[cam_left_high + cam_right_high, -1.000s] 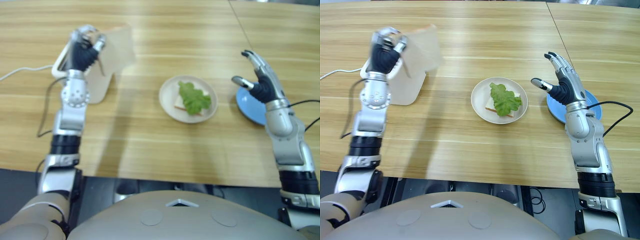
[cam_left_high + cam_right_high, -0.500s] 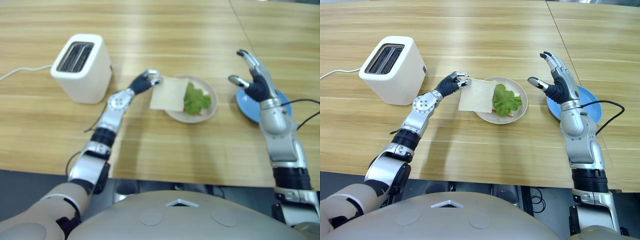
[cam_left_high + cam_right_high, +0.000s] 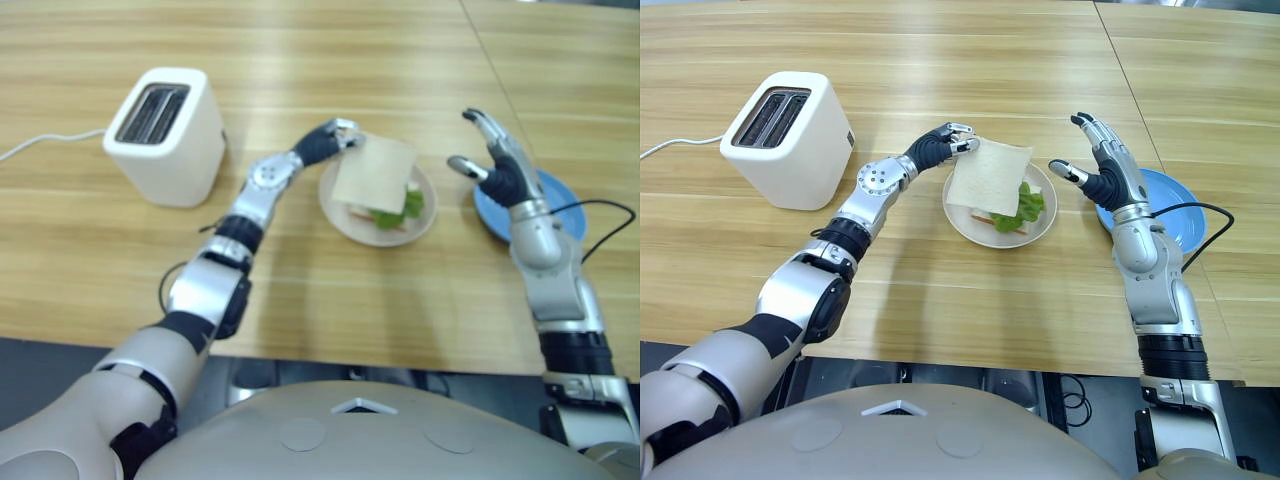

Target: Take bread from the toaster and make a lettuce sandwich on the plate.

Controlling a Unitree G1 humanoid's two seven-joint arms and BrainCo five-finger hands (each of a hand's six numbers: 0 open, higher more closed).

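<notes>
Since the left hand [image 3: 945, 141], pinching the bread slice [image 3: 990, 176], has swung from toaster [image 3: 786, 138] to lettuce [image 3: 1026, 205], probably only setting it down remains. The right hand [image 3: 1108, 180] stays spread.

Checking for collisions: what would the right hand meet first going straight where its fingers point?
Likely nothing: the open right hand points forward over bare table, past the white plate and blue plate. Depth is unclear.

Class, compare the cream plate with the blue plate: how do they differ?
The cream plate holds lettuce; the blue plate looks bare. The cream plate sits mid-table; the blue plate lies to its right, partly behind the right hand. Both are round and rest on the wooden table.
</notes>
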